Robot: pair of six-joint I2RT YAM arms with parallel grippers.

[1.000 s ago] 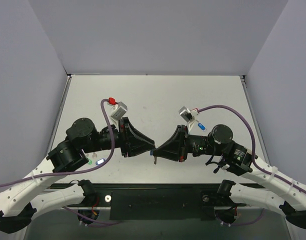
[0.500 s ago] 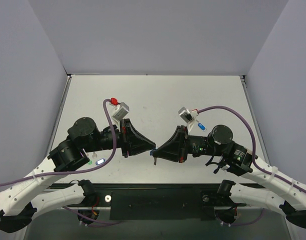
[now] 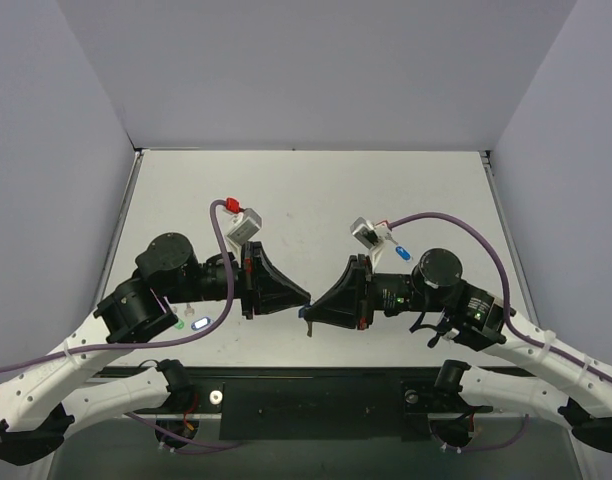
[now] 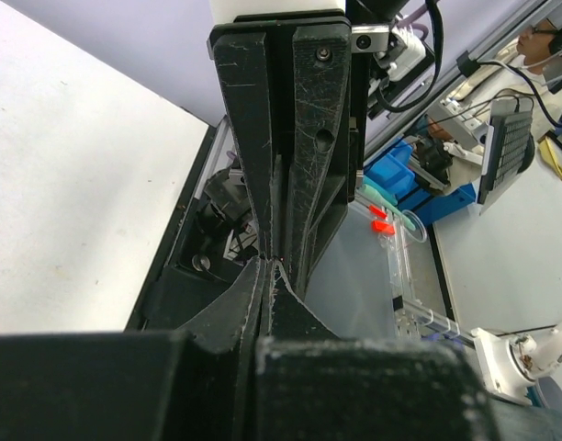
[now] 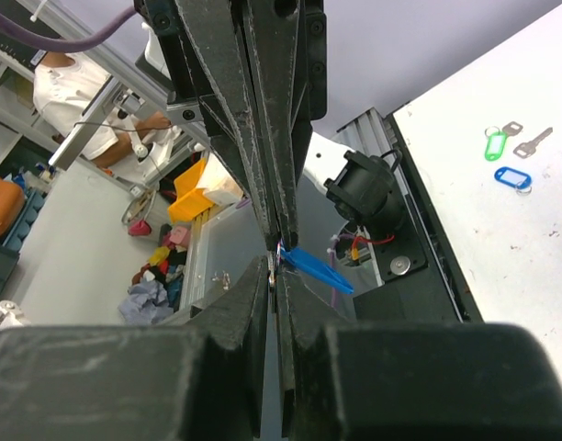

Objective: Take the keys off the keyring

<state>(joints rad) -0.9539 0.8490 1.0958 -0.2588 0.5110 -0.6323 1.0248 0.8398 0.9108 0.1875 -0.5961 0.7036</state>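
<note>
Tip-to-tip meeting of my two grippers, high over the near part of the table point(image 3: 316, 190).

**Top view.** My left gripper point(image 3: 302, 297) and right gripper point(image 3: 313, 309) come in from opposite sides and touch at their points. Both are pressed together. Whatever sits between them is too small to make out here. Loose coloured tags lie apart from the work: a green tag point(image 3: 176, 323) and a blue tag point(image 3: 200, 323) by my left arm.

**Left wrist.** My left fingers point(image 4: 249, 303) are closed to a thin seam, nose to nose with the right gripper's. I cannot tell from this view whether they pinch anything.

**Right wrist.** The blue key point(image 5: 316, 269) tag hangs in the air at the junction, slanting down and away. The keyring point(image 5: 274, 274) appears as a tiny glint at my right fingertips point(image 5: 253, 294), so I judge the right gripper pinches it. Whether the left one has the key's cap is hidden.

**Doing the step well.** I should hold the ring hand steady and let the other work the key along the coil toward its split end, in small turns rather than a straight pull, which could tear both grips loose.
</note>
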